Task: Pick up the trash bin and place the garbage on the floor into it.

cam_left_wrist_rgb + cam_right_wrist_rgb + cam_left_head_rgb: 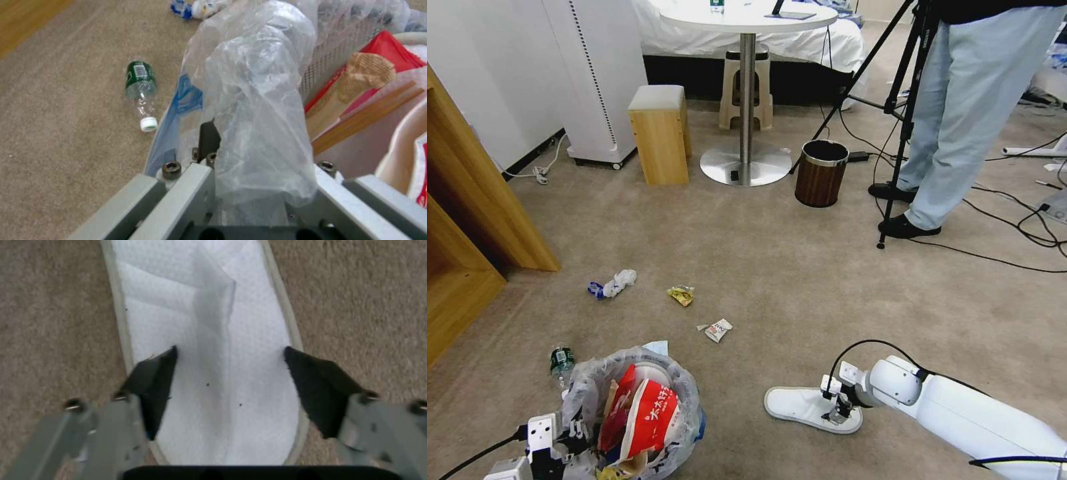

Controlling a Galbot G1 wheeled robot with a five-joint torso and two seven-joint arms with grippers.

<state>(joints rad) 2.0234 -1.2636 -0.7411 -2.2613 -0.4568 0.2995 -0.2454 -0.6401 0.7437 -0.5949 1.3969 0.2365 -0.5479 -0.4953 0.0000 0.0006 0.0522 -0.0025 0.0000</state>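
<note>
Trash bin (634, 407) held near left by left gripper (249, 186), clamped on bag-lined rim, kept close for drops. Right gripper (229, 373) spread wide over white slipper (807, 408) on carpet (800, 280), near right, fingers straddling sole for pinch.

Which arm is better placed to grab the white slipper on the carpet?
The right. The right gripper is open astride the slipper, while the left gripper is shut on the trash bin.

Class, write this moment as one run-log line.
left gripper: shut on bin bag rim | right gripper: open over slipper | floor: bottle, wrappers
</note>
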